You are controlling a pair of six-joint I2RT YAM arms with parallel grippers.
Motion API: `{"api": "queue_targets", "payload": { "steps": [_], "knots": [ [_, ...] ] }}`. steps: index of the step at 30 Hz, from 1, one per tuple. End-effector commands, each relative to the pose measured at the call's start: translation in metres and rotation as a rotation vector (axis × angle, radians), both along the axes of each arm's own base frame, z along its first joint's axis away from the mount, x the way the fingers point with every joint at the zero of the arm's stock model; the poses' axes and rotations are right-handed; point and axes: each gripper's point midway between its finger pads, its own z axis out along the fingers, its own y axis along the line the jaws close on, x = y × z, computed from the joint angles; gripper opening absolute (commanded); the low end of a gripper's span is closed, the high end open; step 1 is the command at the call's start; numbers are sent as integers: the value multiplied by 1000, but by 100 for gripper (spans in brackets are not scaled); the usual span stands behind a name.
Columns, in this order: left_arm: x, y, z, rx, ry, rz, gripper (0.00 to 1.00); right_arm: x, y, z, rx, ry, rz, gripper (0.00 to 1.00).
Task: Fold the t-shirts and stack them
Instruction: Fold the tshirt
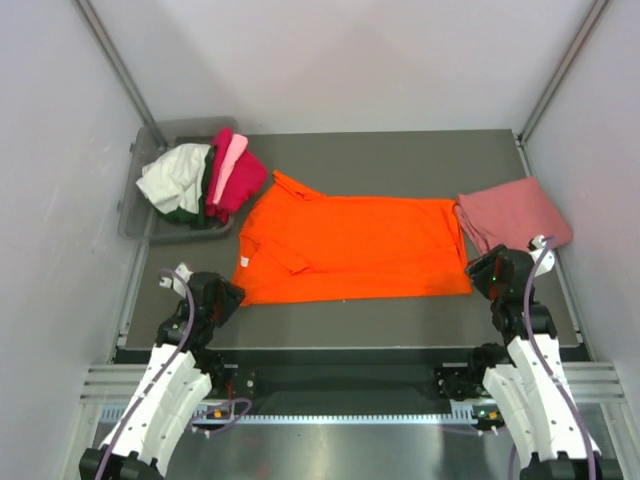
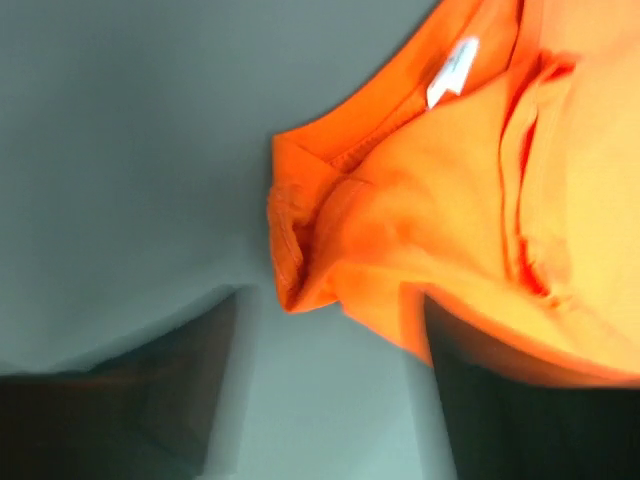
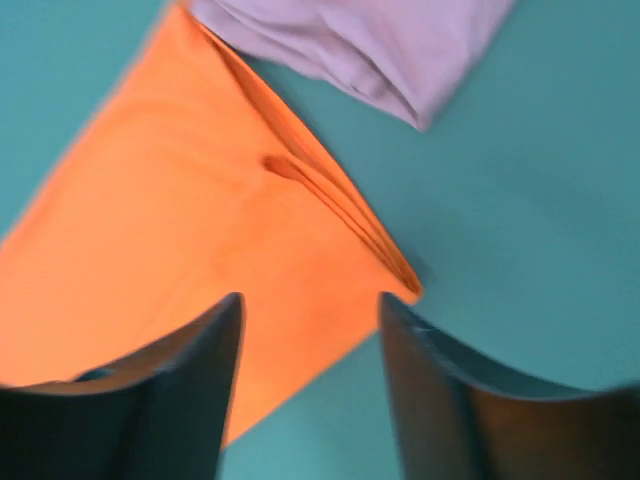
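A bright orange t-shirt (image 1: 350,248) lies flat in a long band across the middle of the table. Its collar end, with a white label (image 2: 450,72), points left. My left gripper (image 1: 228,295) stands open just off the shirt's near left corner (image 2: 292,285), with the shirt's edge and bare table in view between its fingers (image 2: 200,370). Over the near right corner (image 3: 400,280) my right gripper (image 3: 308,330) is open as well, and the cloth lies loose below the jaws. A folded salmon-pink t-shirt (image 1: 515,212) rests at the right, close to the orange one.
A grey plastic bin (image 1: 135,215) at the back left holds white (image 1: 175,178), dark green, magenta (image 1: 240,180) and light pink t-shirts, which spill over its right rim. White walls close in both sides. Bare grey table (image 1: 380,150) lies behind the orange shirt.
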Motion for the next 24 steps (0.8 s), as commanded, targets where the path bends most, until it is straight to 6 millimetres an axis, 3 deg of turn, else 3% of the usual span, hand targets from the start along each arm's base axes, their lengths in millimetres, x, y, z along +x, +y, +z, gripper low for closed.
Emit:
{"api": "queue_targets", "payload": {
  "steps": [1, 2, 4, 7, 11, 13, 14, 15, 16, 17, 18, 20, 24],
  "knots": [
    [-8, 5, 14, -8, 9, 41, 87, -1, -2, 28, -26, -84, 14, 62],
    [-5, 1, 19, -22, -5, 24, 99, 4, 2, 43, -46, -117, 64, 63],
    [0, -1, 27, -19, -24, 6, 97, 12, 9, 49, -64, -115, 133, 60],
    [13, -5, 42, 6, -57, -46, 93, 33, 47, 65, -55, -170, 398, 55],
    [24, -16, 51, 6, -61, -127, 84, 53, 119, 74, 31, -187, 692, 54],
    [27, -23, 48, -13, -57, -158, 68, 57, 145, 74, 26, -184, 774, 52],
    [28, -28, 43, -30, -50, -177, 65, 57, 174, 86, 20, -219, 863, 52],
    [28, -29, 40, -34, -42, -181, 63, 60, 189, 72, 15, -171, 910, 52],
    [28, -29, 37, -33, -34, -181, 59, 61, 203, 71, 8, -164, 957, 51],
    [26, -28, 30, -31, -16, -180, 59, 58, 230, 83, -16, -190, 1054, 51],
    [27, -28, 29, -26, -15, -180, 59, 62, 243, 65, -29, -127, 1090, 50],
    [26, -28, 26, -20, -3, -188, 59, 65, 272, 59, -64, -104, 1183, 48],
    [29, -26, 25, 7, 12, -203, 58, 71, 307, 47, -81, -86, 1272, 47]
  ]
}}
